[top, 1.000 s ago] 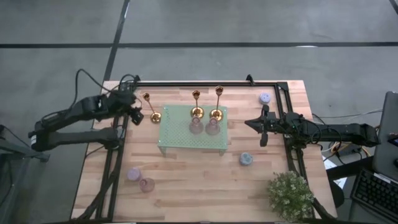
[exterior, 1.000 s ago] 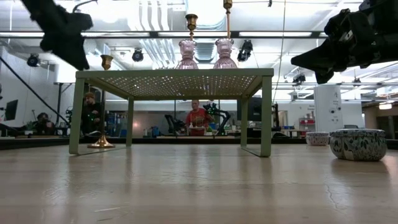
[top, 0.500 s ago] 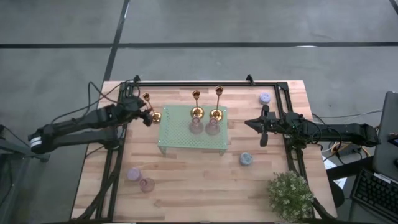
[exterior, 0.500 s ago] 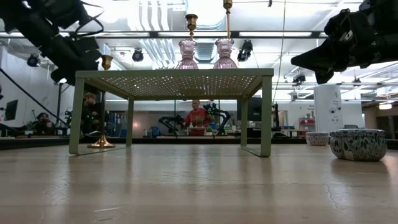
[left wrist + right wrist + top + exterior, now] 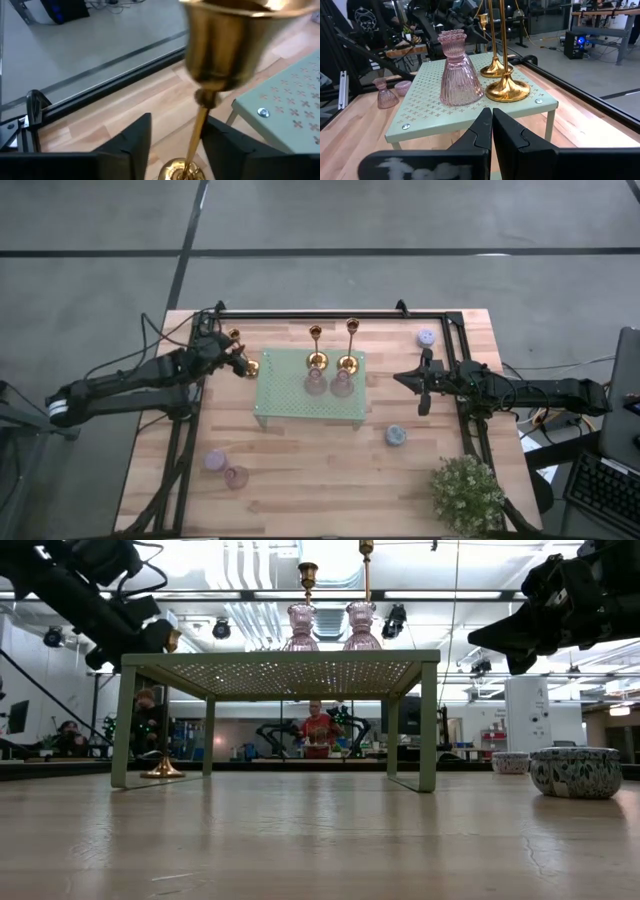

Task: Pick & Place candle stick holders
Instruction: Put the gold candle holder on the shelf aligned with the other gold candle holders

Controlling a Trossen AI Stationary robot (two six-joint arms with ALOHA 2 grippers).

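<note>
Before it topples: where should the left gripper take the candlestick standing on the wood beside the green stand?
On the thin stem of the brass candlestick, below its wide cup, coming level from the table's left edge; the left gripper's open fingers already straddle it.

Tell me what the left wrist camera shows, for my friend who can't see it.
A shiny gold candlestick fills the picture, its thin stem running down between the left claw's two open dark fingers to its round base on the wooden table. A corner of the green rack sits beside it, with grey floor beyond the table's edge.
</note>
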